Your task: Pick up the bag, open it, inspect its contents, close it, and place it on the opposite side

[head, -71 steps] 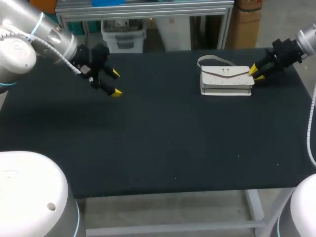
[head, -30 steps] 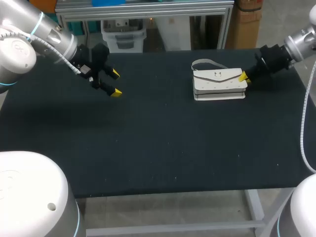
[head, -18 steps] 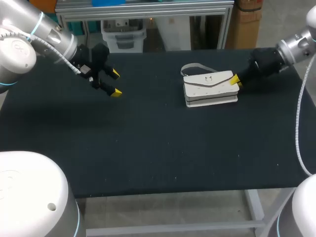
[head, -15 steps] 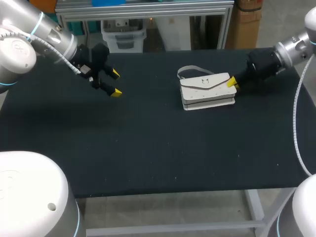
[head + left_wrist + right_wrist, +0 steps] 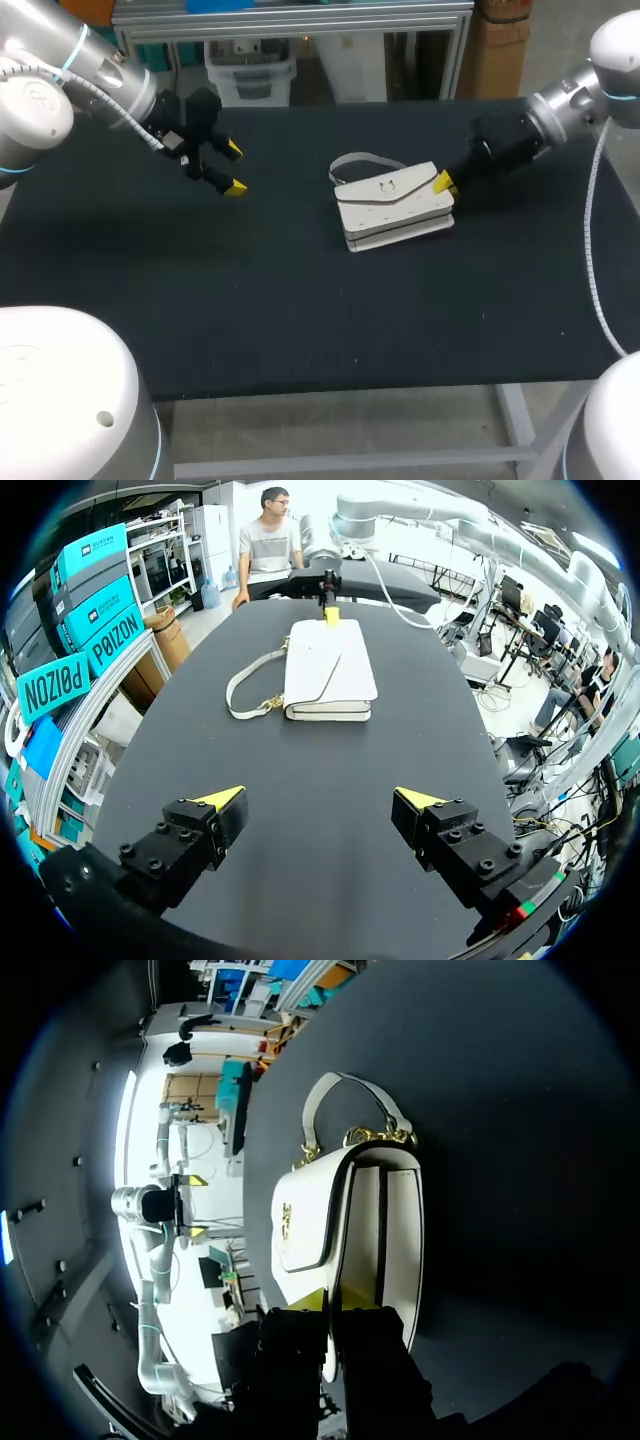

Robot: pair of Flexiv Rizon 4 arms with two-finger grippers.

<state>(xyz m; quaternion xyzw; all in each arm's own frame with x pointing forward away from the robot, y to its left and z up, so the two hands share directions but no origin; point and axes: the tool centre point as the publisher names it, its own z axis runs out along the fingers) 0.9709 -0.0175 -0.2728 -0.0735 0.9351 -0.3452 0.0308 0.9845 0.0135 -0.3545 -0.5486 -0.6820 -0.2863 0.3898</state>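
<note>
Black table (image 5: 320,320), far middle: right gripper (image 5: 443,183), grip unclear, touches the white handbag (image 5: 390,208); slide it slowly toward the spread left gripper (image 5: 234,168)

Head: high behind, looking down over the table (image 5: 300,330).
Left wrist: faces the bag (image 5: 330,670) from well apart.
Right wrist: close against the bag.
Shared: the bag.

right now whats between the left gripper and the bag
Nothing but bare black table. In the left wrist view the stretch from the left gripper to the white bag holds no object, and the head view agrees.
</note>
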